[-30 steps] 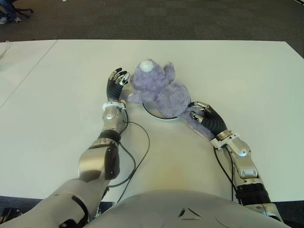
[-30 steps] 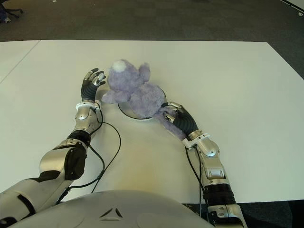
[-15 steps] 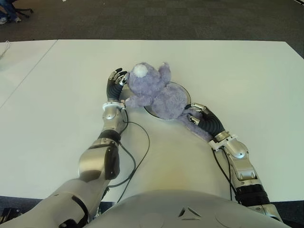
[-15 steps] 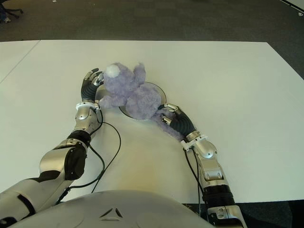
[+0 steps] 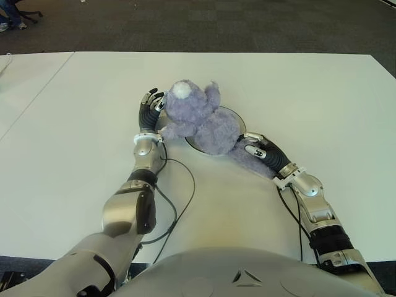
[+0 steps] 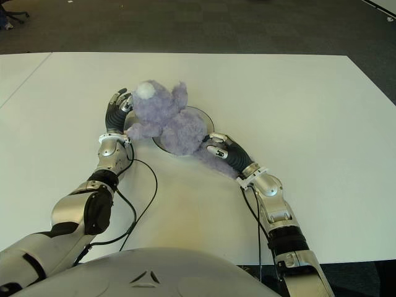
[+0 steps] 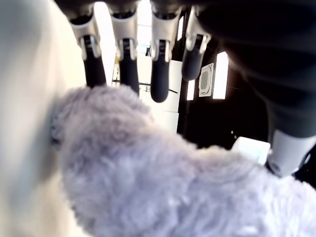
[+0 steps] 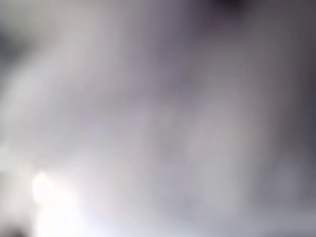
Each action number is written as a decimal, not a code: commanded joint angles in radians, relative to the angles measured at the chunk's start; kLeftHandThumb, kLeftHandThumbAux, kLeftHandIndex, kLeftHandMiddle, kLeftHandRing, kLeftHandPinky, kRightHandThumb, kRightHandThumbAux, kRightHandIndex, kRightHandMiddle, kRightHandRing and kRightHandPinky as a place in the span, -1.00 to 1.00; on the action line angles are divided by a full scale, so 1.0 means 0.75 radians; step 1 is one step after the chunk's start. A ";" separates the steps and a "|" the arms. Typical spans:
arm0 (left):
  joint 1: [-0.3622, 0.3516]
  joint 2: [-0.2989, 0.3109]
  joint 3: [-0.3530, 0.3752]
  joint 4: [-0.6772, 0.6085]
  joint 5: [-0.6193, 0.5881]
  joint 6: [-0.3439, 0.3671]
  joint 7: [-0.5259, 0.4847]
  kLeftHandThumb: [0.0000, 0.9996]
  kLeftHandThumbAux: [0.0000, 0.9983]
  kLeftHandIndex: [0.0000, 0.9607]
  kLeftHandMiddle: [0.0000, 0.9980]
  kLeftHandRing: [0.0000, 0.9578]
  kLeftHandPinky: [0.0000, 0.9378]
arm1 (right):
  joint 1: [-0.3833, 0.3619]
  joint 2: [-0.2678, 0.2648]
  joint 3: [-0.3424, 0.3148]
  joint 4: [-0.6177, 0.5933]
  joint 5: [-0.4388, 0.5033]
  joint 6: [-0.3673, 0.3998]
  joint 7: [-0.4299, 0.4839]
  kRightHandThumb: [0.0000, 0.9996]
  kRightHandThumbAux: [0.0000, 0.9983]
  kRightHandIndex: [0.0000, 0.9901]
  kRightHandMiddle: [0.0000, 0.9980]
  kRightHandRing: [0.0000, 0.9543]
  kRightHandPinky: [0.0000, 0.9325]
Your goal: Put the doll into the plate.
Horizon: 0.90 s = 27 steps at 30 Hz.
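Near the middle of the white tabletop (image 5: 297, 93) the purple plush doll (image 5: 201, 120) lies mostly across the round plate (image 5: 238, 116), its head and one arm hanging over the rim toward the robot's left and one leg trailing off the near edge toward the right. The left hand (image 5: 150, 108) stands just beside the doll's head, fingers (image 7: 159, 79) straight and apart, bracing the fur rather than closing on it. The right hand (image 5: 260, 151) presses on the trailing leg; whether it grips cannot be told, since its wrist view is filled by blurred fur. The doll looks light, soft and floppy, so limbs will sag and drag; I judge the round torso the better place to hold, or both hands should nudge the overhanging parts inward.
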 commanded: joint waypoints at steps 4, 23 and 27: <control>0.291 -0.082 0.008 0.209 -0.014 0.162 -0.004 -1.00 0.14 -0.61 -0.45 -0.40 -0.43 | 0.055 0.018 0.065 0.285 -0.098 -0.172 -0.017 -0.99 -0.50 -1.00 -1.00 -1.00 -1.00; 0.289 -0.083 0.017 0.208 -0.025 0.166 -0.006 -1.00 0.15 -0.61 -0.45 -0.40 -0.40 | -0.031 0.029 0.050 0.521 -0.134 -0.378 -0.084 -1.00 -0.52 -1.00 -1.00 -1.00 -1.00; 0.288 -0.083 0.017 0.208 -0.025 0.168 -0.004 -1.00 0.15 -0.60 -0.44 -0.40 -0.42 | -0.041 0.032 0.049 0.537 -0.127 -0.390 -0.085 -1.00 -0.52 -1.00 -1.00 -1.00 -1.00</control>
